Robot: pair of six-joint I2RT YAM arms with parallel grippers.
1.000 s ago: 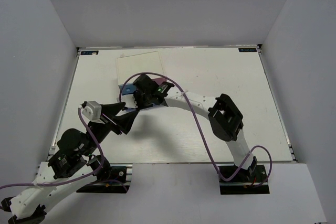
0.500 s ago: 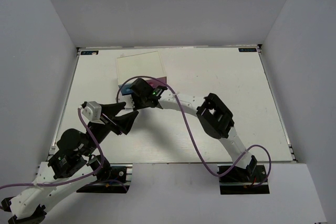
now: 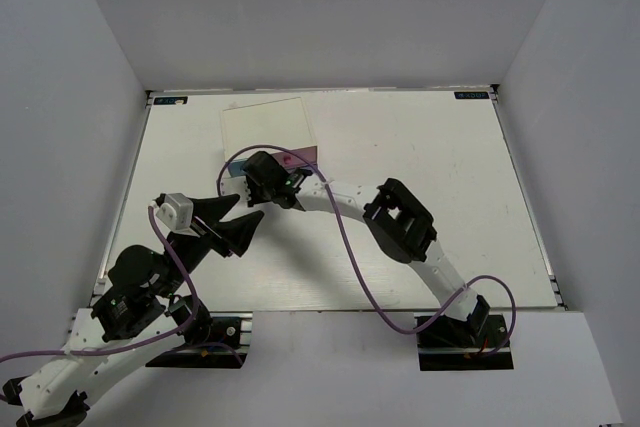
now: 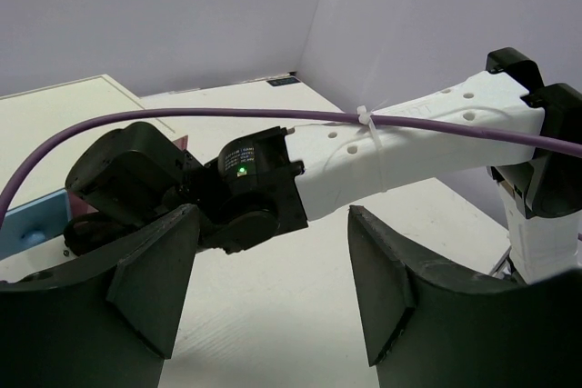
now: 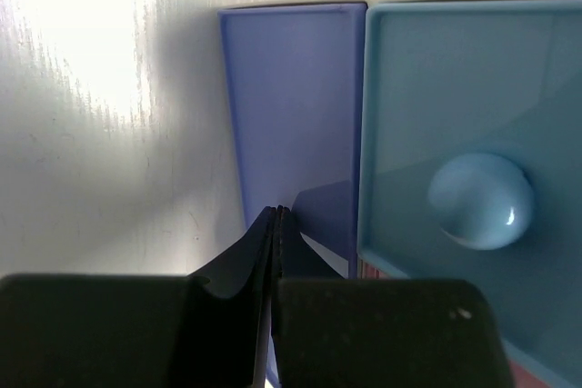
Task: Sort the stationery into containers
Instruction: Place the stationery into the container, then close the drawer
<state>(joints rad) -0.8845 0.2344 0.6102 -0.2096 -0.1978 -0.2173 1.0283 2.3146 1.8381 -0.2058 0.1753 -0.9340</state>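
The drawer unit's white top [image 3: 264, 125] lies at the back left of the table. My right gripper [image 3: 252, 171] is at its front, shut with nothing between the fingers. In the right wrist view its tips [image 5: 277, 213] rest against the periwinkle drawer front [image 5: 291, 106], beside the light blue drawer [image 5: 473, 88] with its round knob [image 5: 480, 199]. A strip of the pink drawer [image 3: 305, 155] shows to the right of the gripper. My left gripper [image 3: 250, 210] is open and empty, just short of the right wrist. No markers, block or cube show in any view.
The right arm [image 3: 400, 222] arcs across the middle of the table with its purple cable [image 3: 350, 247]. In the left wrist view the right wrist [image 4: 245, 197] fills the space ahead of my open fingers [image 4: 155, 279]. Grey walls enclose the table.
The right arm has swung left and pushed its gripper closer to the drawer fronts. Its elbow followed to the left. The left arm has not moved.
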